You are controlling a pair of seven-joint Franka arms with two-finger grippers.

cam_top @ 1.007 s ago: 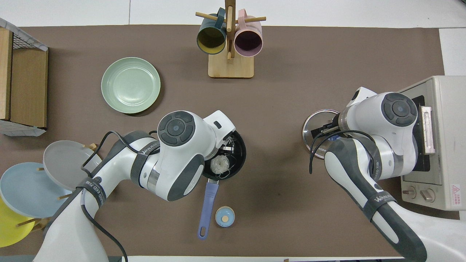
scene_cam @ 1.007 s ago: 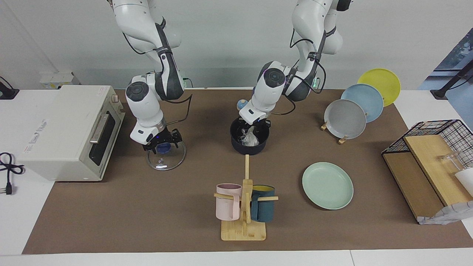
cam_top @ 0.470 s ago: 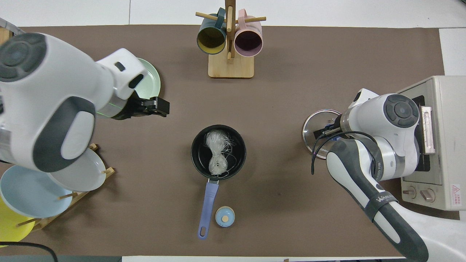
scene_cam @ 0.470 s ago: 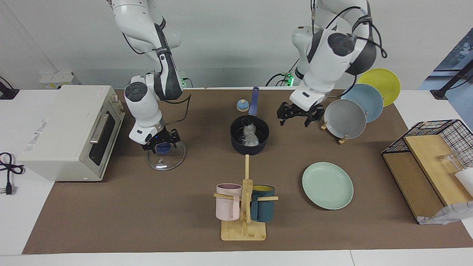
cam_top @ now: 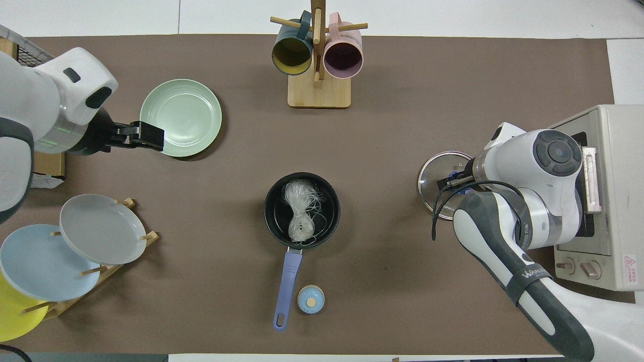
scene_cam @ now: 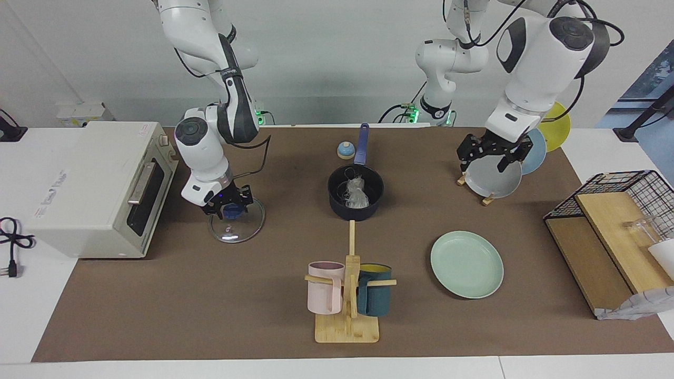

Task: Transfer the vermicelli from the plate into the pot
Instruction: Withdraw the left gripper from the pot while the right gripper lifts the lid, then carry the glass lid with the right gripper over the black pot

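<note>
Pincer [scene_cam: 493, 152] of left arm raised at upper right of facing view, fingers spread, gripping nothing, hanging before grey plate [scene_cam: 492, 173] on its rack. Pincer [scene_cam: 226, 202] of right arm low at left centre, down on blue knob of glass lid [scene_cam: 237, 223] (whether clenched cannot be told). Vermicelli [scene_cam: 356, 193] lying inside pot [scene_cam: 355, 199] at frame centre. Mint plate [scene_cam: 467, 264] bare at lower right on table [scene_cam: 210, 305].

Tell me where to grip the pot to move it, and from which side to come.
Grip the long blue handle of the pot. It juts straight out from the rim toward the robots, lying low and unobstructed, so come down from above near its middle, fingers closing across its narrow width. The vermicelli lies in the bowl.
</note>
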